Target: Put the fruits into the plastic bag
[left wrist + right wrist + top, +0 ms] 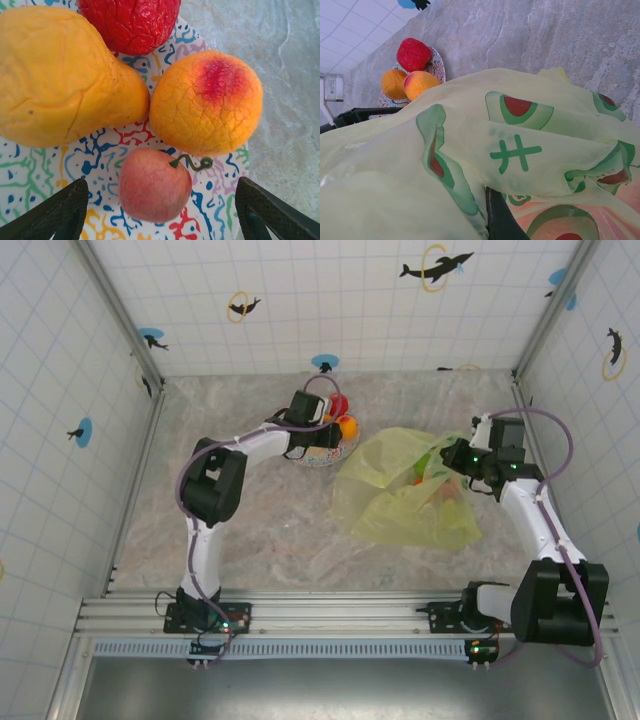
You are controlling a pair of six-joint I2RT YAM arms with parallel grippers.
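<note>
On the patterned plate (60,165) lie a yellow-orange pear (65,75), a red strawberry (130,22), an orange fruit with a red blush (207,102) and a small pink apple (155,185). My left gripper (160,212) hangs open just above the plate, with its fingers (50,215) standing either side of the pink apple and not touching it. The yellow-green plastic bag (405,495) lies right of the plate, and coloured fruits (432,480) show through it. My right gripper (462,462) is shut on the bag's upper edge; the bag film (470,150) drapes over its dark finger (499,215).
The plate (318,453) sits at the back centre of the marble floor, close to the bag's left side. Tiled walls enclose the area on three sides. Open floor (280,530) lies in front of the plate and bag.
</note>
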